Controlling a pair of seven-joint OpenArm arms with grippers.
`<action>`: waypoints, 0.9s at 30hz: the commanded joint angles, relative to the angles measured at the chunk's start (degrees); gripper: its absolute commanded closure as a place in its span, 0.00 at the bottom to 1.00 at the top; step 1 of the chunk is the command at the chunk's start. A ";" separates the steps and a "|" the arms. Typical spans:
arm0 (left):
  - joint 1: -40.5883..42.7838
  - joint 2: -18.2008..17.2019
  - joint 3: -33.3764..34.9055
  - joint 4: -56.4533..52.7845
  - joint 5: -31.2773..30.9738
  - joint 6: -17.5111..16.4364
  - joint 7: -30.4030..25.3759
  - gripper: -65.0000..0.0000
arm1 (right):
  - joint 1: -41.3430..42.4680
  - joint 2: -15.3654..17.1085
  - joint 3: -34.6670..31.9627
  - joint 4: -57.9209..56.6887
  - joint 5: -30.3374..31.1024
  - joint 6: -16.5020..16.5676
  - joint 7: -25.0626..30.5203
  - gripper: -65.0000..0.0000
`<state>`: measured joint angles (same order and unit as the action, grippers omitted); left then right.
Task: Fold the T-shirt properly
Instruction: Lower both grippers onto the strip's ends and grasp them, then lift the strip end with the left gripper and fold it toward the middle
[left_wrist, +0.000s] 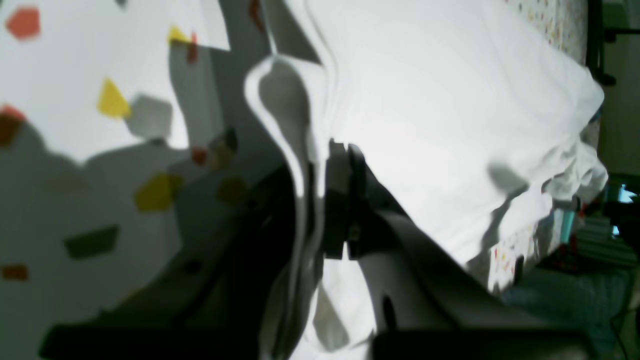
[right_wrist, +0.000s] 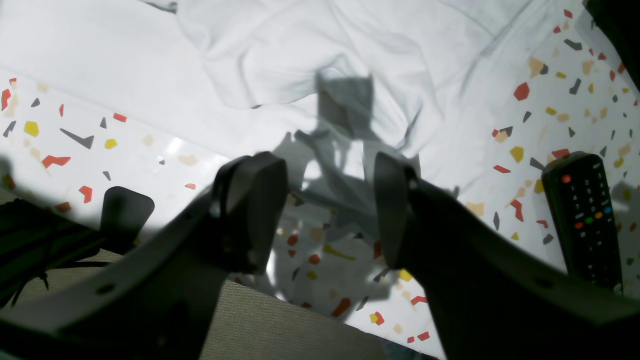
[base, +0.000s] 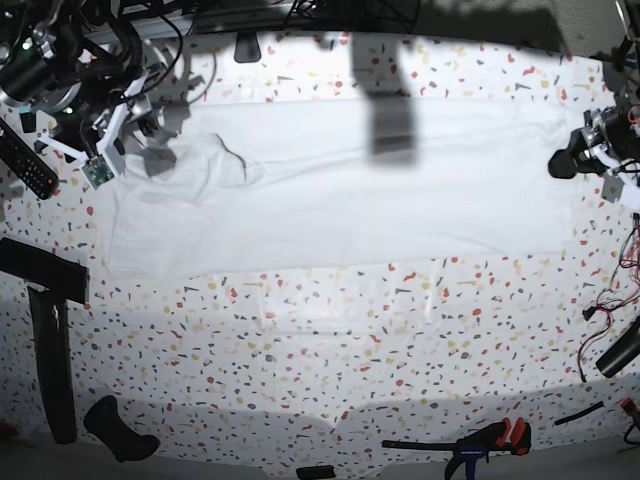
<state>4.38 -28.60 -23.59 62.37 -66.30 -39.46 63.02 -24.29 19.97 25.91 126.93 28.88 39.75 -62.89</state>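
The white T-shirt (base: 340, 195) lies spread across the far half of the speckled table (base: 330, 350), from left to right in the base view. At its right end, my left gripper (base: 566, 160) has its jaws pressed together on a raised fold of the T-shirt's edge (left_wrist: 300, 165); in the left wrist view the left gripper (left_wrist: 344, 200) is pinching that cloth. My right gripper (right_wrist: 325, 210) hovers open above the edge of the T-shirt's crumpled end, nothing between its fingers (right_wrist: 250, 210). In the base view it sits at the shirt's left end (base: 150, 140).
A black remote control (right_wrist: 582, 220) lies beside my right gripper, also seen as the remote (base: 28, 165) at the far left. A black stand (base: 45, 300) occupies the left edge. A clamp (base: 490, 440) and another black tool (base: 120, 430) lie along the near edge. Cables (base: 610, 310) hang at the right.
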 joint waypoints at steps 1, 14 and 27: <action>-0.92 -1.81 -0.37 1.53 -1.27 -0.54 -0.94 1.00 | 0.13 0.63 0.37 1.07 0.57 0.25 0.90 0.51; -1.70 -8.04 -0.37 6.73 18.93 8.26 -7.82 1.00 | 0.13 0.63 0.37 1.11 3.28 0.25 0.72 0.51; -1.51 -8.37 -0.37 23.21 10.03 7.82 1.20 1.00 | 0.15 0.66 0.37 1.11 3.30 0.25 0.92 0.51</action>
<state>3.55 -35.83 -23.53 84.73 -54.74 -31.27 65.45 -24.29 19.97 25.91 126.93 31.70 39.75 -62.92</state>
